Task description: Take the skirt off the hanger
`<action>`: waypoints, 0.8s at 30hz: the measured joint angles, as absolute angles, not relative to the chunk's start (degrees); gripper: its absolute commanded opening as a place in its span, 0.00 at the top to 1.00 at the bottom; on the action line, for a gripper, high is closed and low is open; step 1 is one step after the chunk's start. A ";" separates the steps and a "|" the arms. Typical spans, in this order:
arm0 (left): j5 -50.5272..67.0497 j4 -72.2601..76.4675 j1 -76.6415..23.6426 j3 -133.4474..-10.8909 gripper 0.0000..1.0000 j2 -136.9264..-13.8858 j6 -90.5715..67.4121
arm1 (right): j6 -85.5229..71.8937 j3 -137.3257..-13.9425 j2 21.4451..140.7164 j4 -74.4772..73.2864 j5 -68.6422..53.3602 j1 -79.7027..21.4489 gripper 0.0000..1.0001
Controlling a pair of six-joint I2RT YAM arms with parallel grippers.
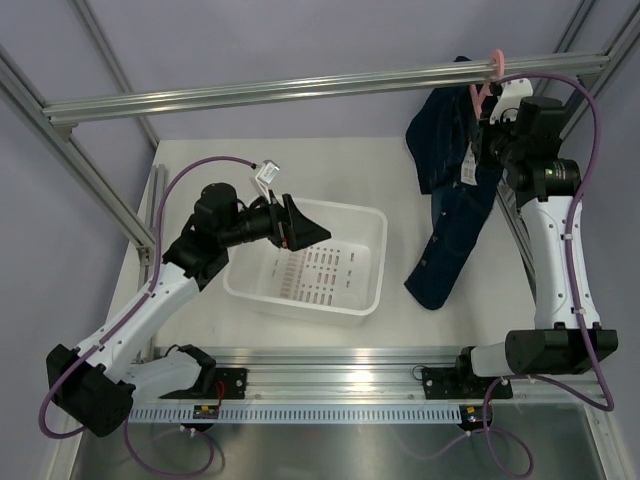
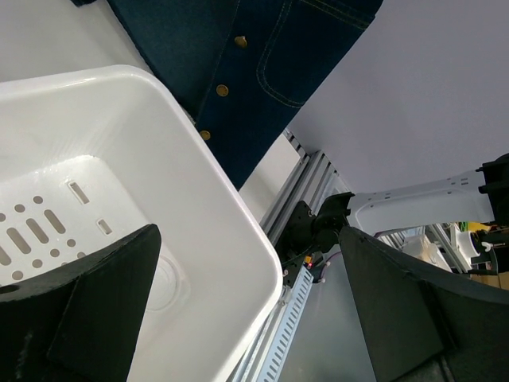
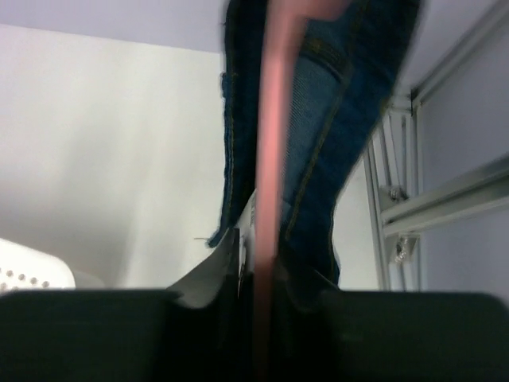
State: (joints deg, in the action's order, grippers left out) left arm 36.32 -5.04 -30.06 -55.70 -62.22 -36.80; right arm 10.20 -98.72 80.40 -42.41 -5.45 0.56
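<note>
Right jaws at the hanger (image 1: 494, 62), up by the rail (image 1: 300, 90).
Drawn in close on either side of the pink hanger bar; firmly clamped or not, impossible to tell. Left jaws wide apart, high over the white bin (image 1: 372, 262), well apart from the garment. Skirt (image 1: 455, 190) on the hanger, directly ahead of the right jaws, long axis running down and toward the near left, lower end toward the surface (image 1: 330, 170). Plainly within the right arm's reach, not the left's.
</note>
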 measured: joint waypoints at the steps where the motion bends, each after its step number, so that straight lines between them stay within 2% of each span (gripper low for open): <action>1: 36.32 -5.04 -30.06 -55.70 0.01 -62.22 -36.69 | 10.07 -97.62 79.85 -41.21 -4.91 0.51 1.00; 14: 36.32 -4.51 -30.06 -55.40 0.01 -62.33 -36.47 | 8.86 -84.27 73.08 -24.58 -3.11 0.51 1.00; 24: 36.32 -4.36 -30.06 -54.89 0.01 -62.41 -36.47 | -5.26 -81.30 71.35 -20.08 -9.89 1.89 1.00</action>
